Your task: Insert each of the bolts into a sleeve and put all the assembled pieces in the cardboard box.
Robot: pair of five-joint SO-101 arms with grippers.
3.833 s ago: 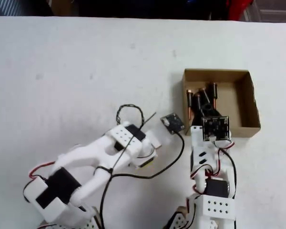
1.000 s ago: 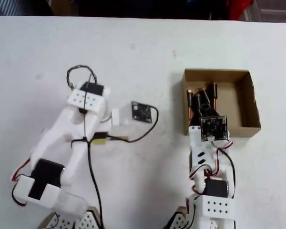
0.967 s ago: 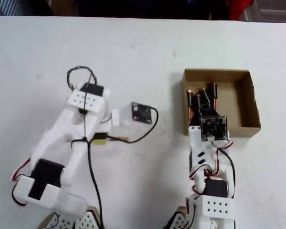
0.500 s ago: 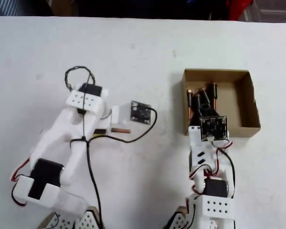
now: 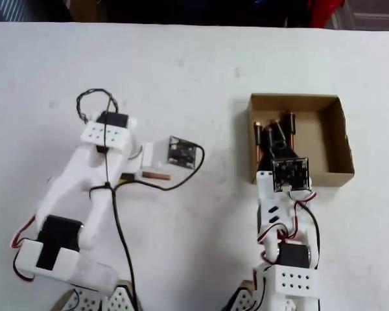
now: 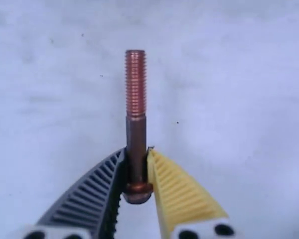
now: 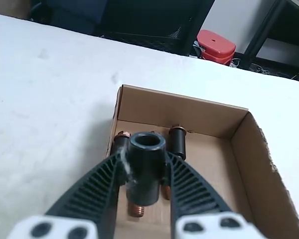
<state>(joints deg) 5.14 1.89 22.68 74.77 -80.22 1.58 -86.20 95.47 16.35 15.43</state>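
A copper bolt (image 6: 135, 112) is gripped near its head by my left gripper (image 6: 137, 155), its threaded end sticking out over the bare table. In the high view that bolt (image 5: 158, 175) lies level at the left gripper (image 5: 140, 176), left of the table's middle. My right gripper (image 7: 145, 167) is shut on an upright black sleeve (image 7: 146, 162), open end up, over the near left part of the cardboard box (image 7: 185, 102). The box (image 5: 330, 139) holds several assembled bolt-and-sleeve pieces (image 5: 258, 139).
The white table (image 5: 201, 71) stretches wide behind and between the arms. A black cable (image 5: 113, 207) loops along the left arm. A red object (image 7: 214, 46) and dark furniture stand past the table's far edge.
The left arm has swung left and away from the box, carrying the bolt with it. The right arm has kept still with the sleeve over the box.
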